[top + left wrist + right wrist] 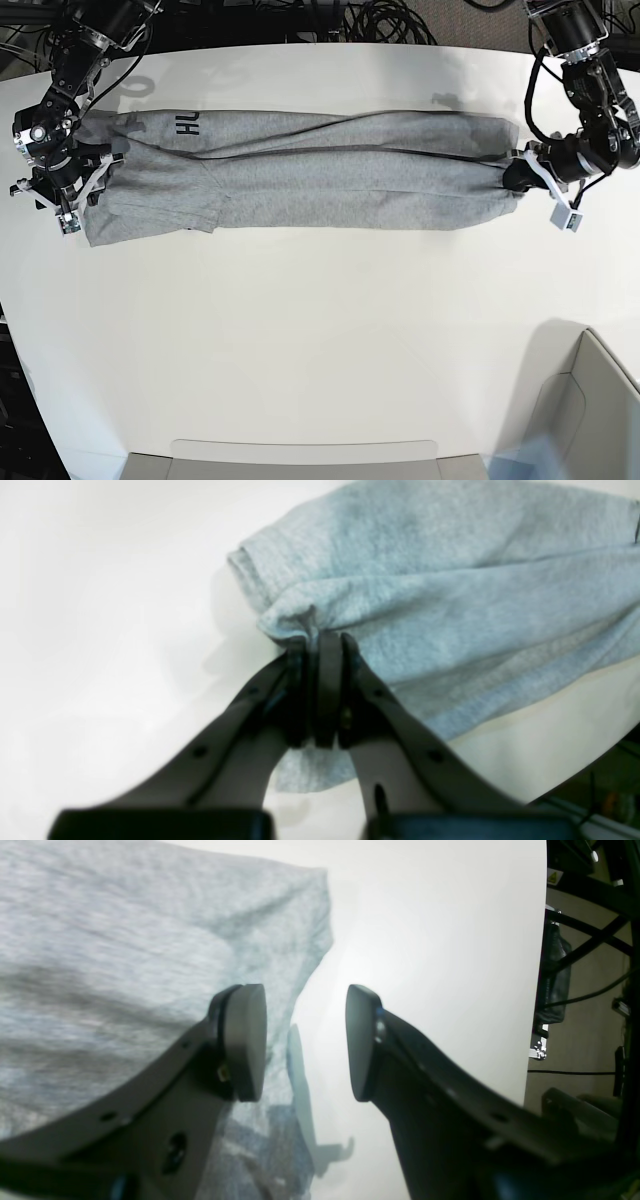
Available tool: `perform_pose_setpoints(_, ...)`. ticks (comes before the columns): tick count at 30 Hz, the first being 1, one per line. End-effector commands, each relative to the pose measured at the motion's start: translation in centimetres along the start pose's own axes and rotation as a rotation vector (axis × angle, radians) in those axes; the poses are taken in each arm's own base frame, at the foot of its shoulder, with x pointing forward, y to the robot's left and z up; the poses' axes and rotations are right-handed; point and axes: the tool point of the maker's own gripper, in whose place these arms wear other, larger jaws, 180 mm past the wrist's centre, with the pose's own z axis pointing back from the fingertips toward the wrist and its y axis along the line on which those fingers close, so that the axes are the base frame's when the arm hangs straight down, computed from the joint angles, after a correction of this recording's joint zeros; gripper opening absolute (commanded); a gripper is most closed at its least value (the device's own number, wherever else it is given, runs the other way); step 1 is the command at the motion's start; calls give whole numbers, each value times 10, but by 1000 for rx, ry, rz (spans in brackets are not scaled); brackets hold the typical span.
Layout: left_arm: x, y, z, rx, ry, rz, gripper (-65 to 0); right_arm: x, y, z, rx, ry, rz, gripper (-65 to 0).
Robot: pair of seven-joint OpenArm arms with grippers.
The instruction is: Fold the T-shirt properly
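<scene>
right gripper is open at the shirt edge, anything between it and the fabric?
Nothing visible. The right gripper stands open at the T-shirt edge, one pad over the cloth, only the cloth's edge and bare table seen through the gap.

The T-shirt (330,170) is soft, matt heathered knit cloth; the table (320,330) is smooth, faintly glossy white.

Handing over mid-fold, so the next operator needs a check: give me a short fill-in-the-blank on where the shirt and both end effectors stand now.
1. The left end effector is ____ on a bunched end of the T-shirt.
2. The right end effector has its jaws ____, with nothing between them.
3. The T-shirt lies stretched across the white ____.
4. The black lettering shows near the end by the ____ end effector.

Missing words: shut; open; table; right
</scene>
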Motion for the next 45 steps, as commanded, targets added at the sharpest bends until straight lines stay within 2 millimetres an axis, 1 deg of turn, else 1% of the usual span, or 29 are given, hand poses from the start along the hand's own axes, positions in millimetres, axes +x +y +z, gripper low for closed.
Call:
perform_pose_setpoints(1, 13, 1, 8, 9, -37, -25, -650, 14, -8, 4, -15, -46, 16, -390)
perform_pose_setpoints(3, 17, -2, 11, 15, -49, -45, -650, 14, -8, 4, -15, -46, 16, -390)
perform_pose_setpoints(9, 20, -4, 13, 15, -59, -57, -650, 16, -8, 4, -15, -51, 15, -390)
perform_pose_setpoints(10, 25, -8, 15, 3, -78, -67, -650, 16, -8, 4, -15, -51, 15, -390)
perform_pose_setpoints(12, 38, -24, 23, -19, -123, -119, -650, 17, -8, 4, -15, -52, 13, -390)
perform_pose_setpoints(13, 40, -31, 27, -23, -137, -143, -650, 17, -7, 4, -13, -53, 12, -390)
perform_pose_setpoints(14, 43, -41, 27, -38, -155, -131, -650, 17, -6, 4, -12, -53, 11, -390)
perform_pose_setpoints(17, 50, -71, 19, -107, -161, -22, -650, 16, -6, 4, -11, -52, 11, -390)
perform_pose_setpoints(20, 46, -109, 4, -233, -108, 72, -650, 20, -2, 2, 0, -58, 23, -390)
perform_pose_setpoints(24, 49, -148, 4, -388, -75, 226, -650, 20, 1, 2, 6, -58, 29, -390)
perform_pose_setpoints(27, 62, -178, 6, -507, -33, 356, -650, 20, 1, 2, 7, -56, 29, -390)
perform_pose_setpoints(29, 62, -197, 2, -554, 35, 432, -650, 19, 2, 2, 10, -54, 30, -390)
perform_pose_setpoints(31, 60, -221, -6, -598, 90, 479, -650, 19, 3, 2, 11, -54, 29, -390)
perform_pose_setpoints(35, 43, -249, -31, -618, 180, 512, -650, 18, 3, 2, 11, -53, 29, -390)
perform_pose_setpoints(38, 36, -269, -40, -624, 204, 497, -650, 18, 3, 2, 12, -52, 30, -390)
perform_pose_setpoints(40, 39, -279, -44, -627, 198, 489, -650, 18, 3, 2, 12, -52, 30, -390)
perform_pose_setpoints(42, 49, -285, -48, -613, 172, 472, -650, 17, 4, 2, 13, -49, 30, -390)
perform_pose_setpoints(45, 53, -301, -56, -597, 162, 446, -650, 12, 6, 2, 17, -39, 32, -390)
